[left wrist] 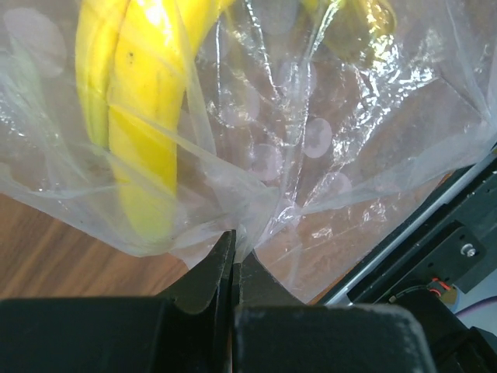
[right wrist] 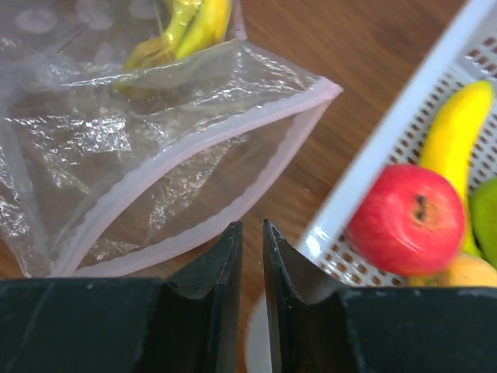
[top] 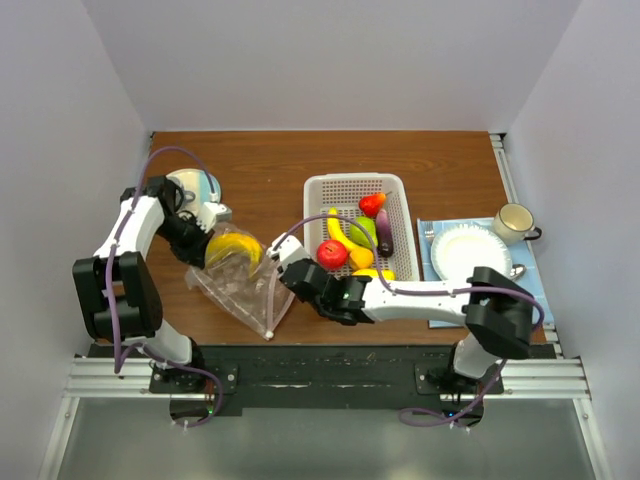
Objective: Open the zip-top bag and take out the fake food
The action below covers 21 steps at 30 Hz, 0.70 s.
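Note:
The clear zip-top bag (top: 240,292) lies left of centre, its pink zipper mouth (right wrist: 194,148) gaping open towards the white basket (top: 320,185). Yellow bananas (top: 235,248) are still inside it, seen through the plastic (left wrist: 140,116). My left gripper (top: 205,248) is shut on the bag's far closed end (left wrist: 235,241) and holds it raised. My right gripper (top: 284,268) hovers just past the bag's mouth (right wrist: 250,233), its jaws almost together with nothing between them. The basket holds a red apple (right wrist: 404,217), a banana (right wrist: 454,140), an eggplant (top: 384,232) and other fruits.
A white plate (top: 470,250) on a blue mat and a cream mug (top: 513,222) stand at the right. A white and pale blue object (top: 198,188) sits behind the left gripper. The basket's rim (right wrist: 404,132) is close beside the right fingers.

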Each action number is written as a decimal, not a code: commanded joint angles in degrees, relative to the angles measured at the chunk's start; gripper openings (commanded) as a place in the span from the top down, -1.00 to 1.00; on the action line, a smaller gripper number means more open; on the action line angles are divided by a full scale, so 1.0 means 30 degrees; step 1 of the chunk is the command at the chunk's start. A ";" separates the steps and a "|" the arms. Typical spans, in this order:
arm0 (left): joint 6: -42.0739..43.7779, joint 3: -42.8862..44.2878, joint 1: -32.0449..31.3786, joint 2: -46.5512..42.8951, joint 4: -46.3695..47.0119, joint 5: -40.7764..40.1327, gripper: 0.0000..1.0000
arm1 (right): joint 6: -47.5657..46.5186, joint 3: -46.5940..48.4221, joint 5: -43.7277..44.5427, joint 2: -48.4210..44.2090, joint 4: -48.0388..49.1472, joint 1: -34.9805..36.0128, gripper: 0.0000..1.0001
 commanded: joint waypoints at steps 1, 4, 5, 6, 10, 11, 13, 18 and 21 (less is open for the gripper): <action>-0.0045 -0.0082 -0.0023 -0.0019 0.0928 -0.0261 1.00 | -0.0110 0.0794 -0.1424 0.1461 0.1786 -0.0099 0.62; -0.0074 -0.0286 0.0006 -0.0107 0.1103 -0.0553 1.00 | -0.0198 0.1641 -0.2331 0.3066 0.2518 -0.0157 0.52; -0.0045 -0.0375 0.0006 -0.0136 0.1162 -0.0699 1.00 | -0.0169 0.1907 -0.2508 0.3452 0.2723 -0.0128 0.46; -0.0074 -0.0492 0.0006 -0.0195 0.1307 -0.0788 1.00 | -0.0169 0.2112 -0.2713 0.3891 0.2899 -0.0128 0.46; -0.0016 -0.0931 0.0006 -0.0254 0.1456 -0.1111 1.00 | -0.0374 0.3573 -0.3330 0.5679 0.3516 -0.0157 0.32; 0.0043 -0.0932 -0.0023 -0.0254 0.1455 -0.1140 1.00 | -0.0374 0.3927 -0.3388 0.6437 0.3429 -0.0157 0.15; 0.0073 -0.0962 0.0006 -0.0283 0.1514 -0.1198 1.00 | -0.0432 0.4571 -0.3447 0.6998 0.3603 -0.0186 0.00; 0.0277 -0.0932 0.0006 -0.0078 0.1397 -0.1111 1.00 | -0.0432 0.5570 -0.2980 0.8111 0.4482 -0.0391 -0.74; 0.0365 -0.0903 0.0006 0.0010 0.1338 -0.1082 1.00 | -0.0578 0.6477 -0.2541 0.8698 0.4628 -0.0538 -0.97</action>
